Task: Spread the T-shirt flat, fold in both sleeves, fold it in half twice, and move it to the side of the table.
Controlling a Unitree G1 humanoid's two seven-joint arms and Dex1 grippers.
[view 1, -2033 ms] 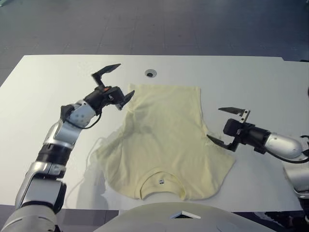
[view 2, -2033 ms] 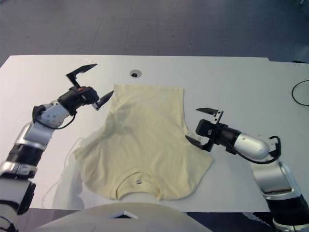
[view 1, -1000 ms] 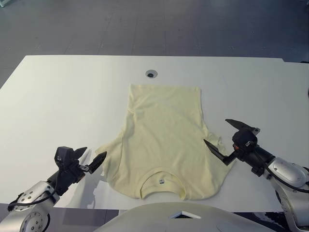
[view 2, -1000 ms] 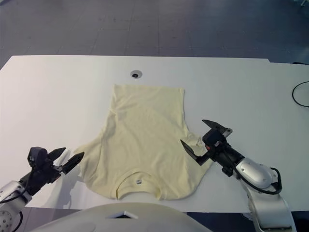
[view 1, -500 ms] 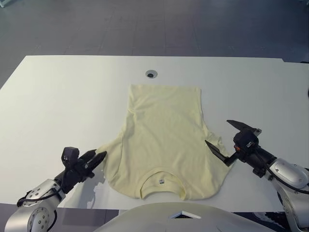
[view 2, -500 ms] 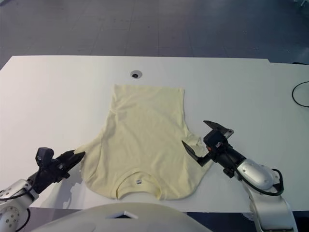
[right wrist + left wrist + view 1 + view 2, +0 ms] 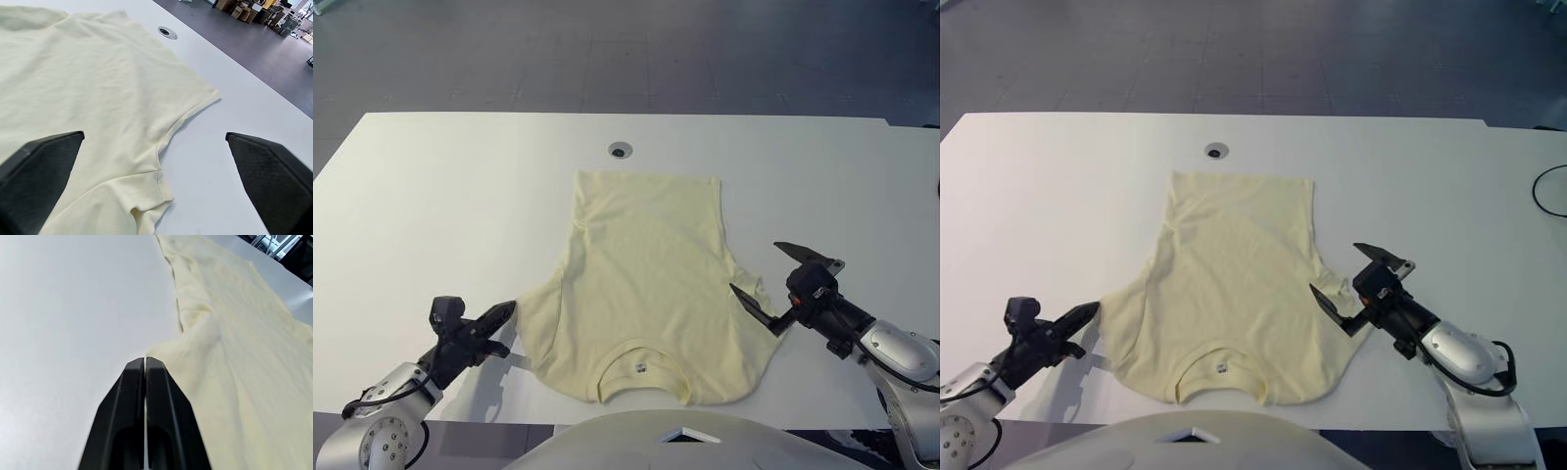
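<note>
T-shirt [image 7: 234,333] sleeve meets left gripper [image 7: 145,359], jaws closed, in wrist view.

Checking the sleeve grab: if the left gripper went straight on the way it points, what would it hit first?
The sleeve of the T-shirt on the robot's left: the left gripper, shut, has its tip right at that sleeve's edge. Whether they touch is unclear.

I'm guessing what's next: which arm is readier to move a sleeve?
Left, probably: the left gripper is shut at the sleeve tip of the T-shirt, seemingly pinching it; the right gripper hangs open.
</note>
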